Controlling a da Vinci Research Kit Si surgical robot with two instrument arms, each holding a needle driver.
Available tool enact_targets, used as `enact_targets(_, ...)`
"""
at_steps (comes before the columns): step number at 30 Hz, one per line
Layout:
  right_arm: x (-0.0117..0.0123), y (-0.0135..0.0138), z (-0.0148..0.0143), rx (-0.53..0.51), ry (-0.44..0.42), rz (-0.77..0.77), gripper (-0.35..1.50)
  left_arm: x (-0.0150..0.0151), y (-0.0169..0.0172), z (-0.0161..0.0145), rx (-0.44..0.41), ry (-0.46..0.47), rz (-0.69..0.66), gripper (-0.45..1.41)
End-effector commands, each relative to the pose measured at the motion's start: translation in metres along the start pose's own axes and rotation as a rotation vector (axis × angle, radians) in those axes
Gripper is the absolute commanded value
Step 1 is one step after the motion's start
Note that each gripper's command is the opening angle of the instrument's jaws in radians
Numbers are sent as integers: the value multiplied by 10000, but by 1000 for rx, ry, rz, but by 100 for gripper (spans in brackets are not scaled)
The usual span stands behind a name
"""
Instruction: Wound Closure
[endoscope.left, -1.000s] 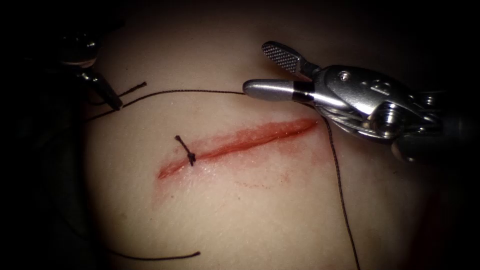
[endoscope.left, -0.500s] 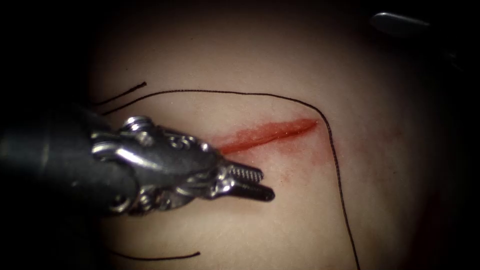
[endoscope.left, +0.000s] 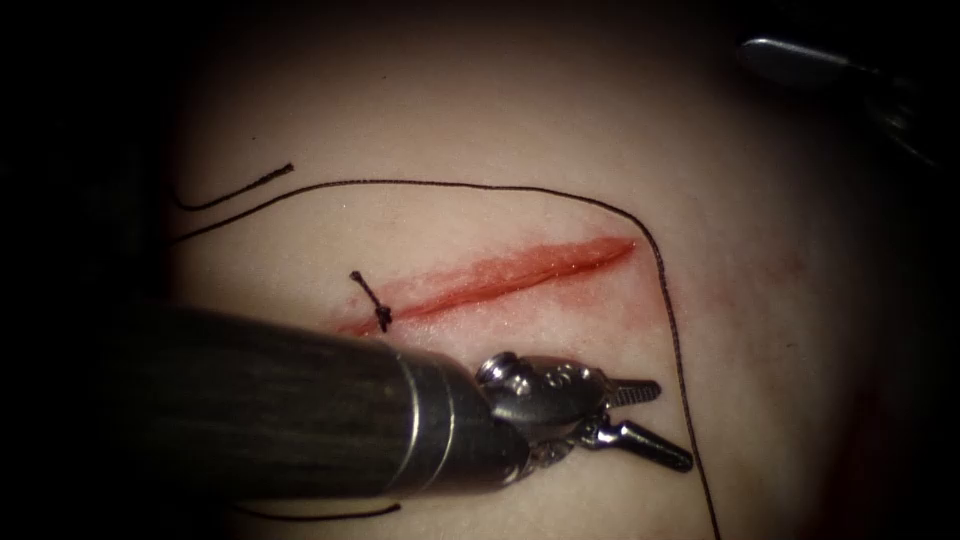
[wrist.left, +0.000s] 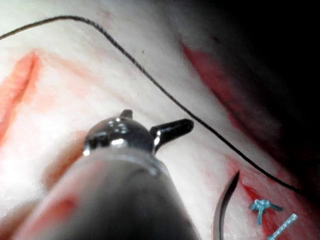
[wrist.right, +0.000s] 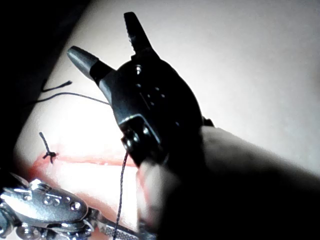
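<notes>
The cut (endoscope.left: 520, 272) runs slantwise across the tissue (endoscope.left: 480, 130), with one tied knot (endoscope.left: 381, 313) near its left end. My left tool (endoscope.left: 668, 424) reaches in from the lower left, just below the cut's right half. Its jaws are open and hold nothing. My right tool (endoscope.left: 795, 55) stays high at the upper right, well away from the cut, with its jaws (wrist.right: 102, 34) open and empty. A long thread (endoscope.left: 668, 310) arcs above the cut and drops down past its right end. In the left wrist view a dark curved needle (wrist.left: 224, 207) lies on the tissue beyond my jaws, held by neither tool.
Two cut ends of thread lie loose: one at the upper left (endoscope.left: 240, 188), another at the lower left (endoscope.left: 330, 517) beside my left shaft (endoscope.left: 260, 410). Red fluid (wrist.left: 220, 85) stains the tissue near the needle, and small blue scraps (wrist.left: 262, 207) sit close by.
My left tool has swung in from the far left and moved rightward and lower, uncovering the knot. The right tool has withdrawn from above the cut to the upper right.
</notes>
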Motion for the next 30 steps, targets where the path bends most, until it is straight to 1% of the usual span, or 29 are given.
enact_targets(1, -1, -4, 10, 2, 2, -1, 98, -4, -9, 8, 5, -2, -45, 64)
enact_targets(3, -1, -4, 10, 2, 2, -1, 98, -6, -15, 13, 1, -9, -87, 66)
enact_targets(5, -1, -4, 10, 2, 2, -1, 98, -7, -15, 15, -9, -14, -98, 66)
enact_targets(6, -1, -4, 10, 2, 2, -1, 98, -8, -14, 17, -22, -18, -125, 62)
enact_targets(7, -1, -4, 10, 2, 2, -1, 98, -9, -9, 18, -60, -16, -181, 54)
enact_targets(8, -1, -4, 10, 2, 2, -1, 98, -9, -9, 18, -60, -16, -181, 54)
enact_targets(9, -1, -4, 10, 2, 2, -1, 98, -8, -2, 18, -118, -14, -201, 42)
enact_targets(10, -1, -3, 10, 2, 2, -1, 98, -7, 2, 18, -151, -20, -218, 35)
enact_targets(11, -2, -3, 10, 2, 2, -1, 98, -5, 9, 18, -206, -29, -220, 24)
enact_targets(12, -2, -3, 10, 2, 2, -1, 98, -4, 13, 18, -225, -40, -219, 22)
enact_targets(13, -2, -3, 10, 2, 2, -1, 98, -3, 15, 18, -240, -50, -218, 29)
enact_targets(14, -2, -4, 9, 5, 2, -1, 98, -2, 16, 17, -284, -63, -219, 30)
enact_targets(16, -2, -4, 9, 6, 2, -1, 98, -3, 15, 15, -309, -57, -216, 25)
enact_targets(19, -2, -5, 9, 9, 1, -1, 98, -3, 12, 10, -317, -68, -215, 25)
enact_targets(20, -2, -6, 9, 9, 1, -1, 98, -5, 9, 2, -305, -93, -218, 71)
enact_targets(21, -2, -6, 9, 9, 1, -1, 98, -6, 7, -2, -288, -124, -202, 86)
enact_targets(22, -2, -6, 10, 9, 1, -1, 100, -8, 5, -5, -268, -164, -198, 86)
enact_targets(23, -2, -6, 10, 9, 1, -1, 100, -8, 5, -5, -268, -164, -198, 86)
enact_targets(24, -2, -7, 10, 8, 1, -1, 101, -9, 4, -7, -237, -194, -194, 76)
enact_targets(25, -2, -7, 9, 8, 1, -1, 101, -11, 3, -10, -199, -228, -190, 42)
enact_targets(26, -2, -8, 9, 11, 1, -1, 101, -11, 2, -12, -179, -246, -188, 34)
enact_targets(27, -2, -8, 9, 12, 1, -1, 98, -12, 2, -13, -174, -254, -187, 34)
enact_targets(29, -2, -9, 10, 17, 0, -1, 98, -10, 5, -14, -211, -247, -188, 32)
enact_targets(30, -2, -9, 10, 17, 3, -1, 98, -8, 9, -14, -234, -252, -188, 40)
